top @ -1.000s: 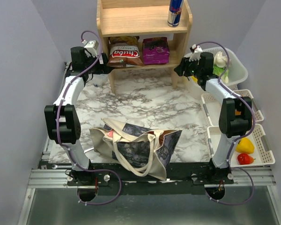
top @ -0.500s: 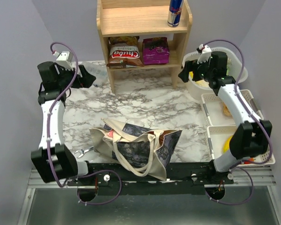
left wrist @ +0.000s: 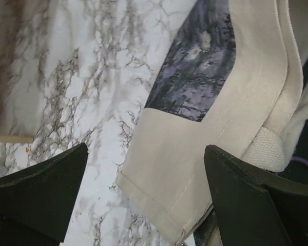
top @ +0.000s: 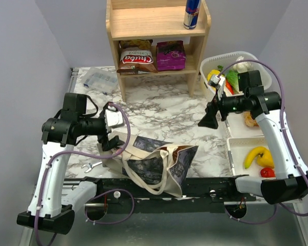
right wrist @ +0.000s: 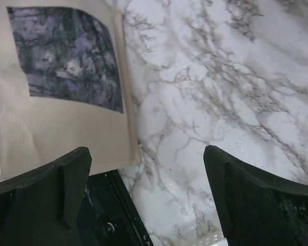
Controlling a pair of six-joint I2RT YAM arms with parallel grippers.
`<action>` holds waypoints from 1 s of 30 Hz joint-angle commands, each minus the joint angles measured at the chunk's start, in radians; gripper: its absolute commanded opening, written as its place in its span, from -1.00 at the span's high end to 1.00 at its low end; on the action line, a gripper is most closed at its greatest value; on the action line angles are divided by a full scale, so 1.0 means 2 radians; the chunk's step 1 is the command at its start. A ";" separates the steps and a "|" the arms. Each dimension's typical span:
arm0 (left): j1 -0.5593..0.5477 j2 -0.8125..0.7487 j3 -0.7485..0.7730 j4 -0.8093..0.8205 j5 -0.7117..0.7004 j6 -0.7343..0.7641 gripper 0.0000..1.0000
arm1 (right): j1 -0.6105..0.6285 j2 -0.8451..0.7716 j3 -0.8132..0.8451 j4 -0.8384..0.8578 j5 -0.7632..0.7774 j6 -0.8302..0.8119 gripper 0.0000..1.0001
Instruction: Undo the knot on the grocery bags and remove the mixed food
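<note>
My left gripper (top: 108, 139) stands with its jaws spread wide and nothing between them, hovering over the left end of the canvas tote (top: 154, 164). On its wrist camera, the left gripper (left wrist: 146, 148) frames the tote's (left wrist: 195, 128) beige hem, a thick webbing handle and the edge of a dark blue-grey printed panel; I can read no writing on that print.

My right gripper (top: 209, 119) is likewise wide open and empty, hanging above the marble table top (top: 164, 107) up and to the right of the tote, clear of it. Its own view, the right gripper (right wrist: 146, 149), shows the tote's (right wrist: 51, 118) corner with another dark panel.

The tote lies slumped on its side at the near edge of the table, handles loose. I cannot make out the pink bag or its knot from here.

Right of the tote, a white tray (top: 233, 148) holds a banana (top: 254, 155), a yellow pepper (top: 267, 160) and a red pepper (top: 267, 172). Further back on that side, a white basket (top: 256, 57) carries green, yellow and pale items.

Behind the tote is a wooden shelf (top: 159, 23): a brown bag reading "Chuba" (top: 136, 59), a purple snack bag (top: 170, 55), and a blue-and-silver can (top: 191, 13) on top, its lettering too small to read.
</note>
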 commanded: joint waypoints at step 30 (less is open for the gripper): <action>-0.264 0.005 -0.003 -0.095 -0.196 0.013 -0.97 | 0.103 -0.137 -0.083 -0.101 -0.021 -0.147 -1.00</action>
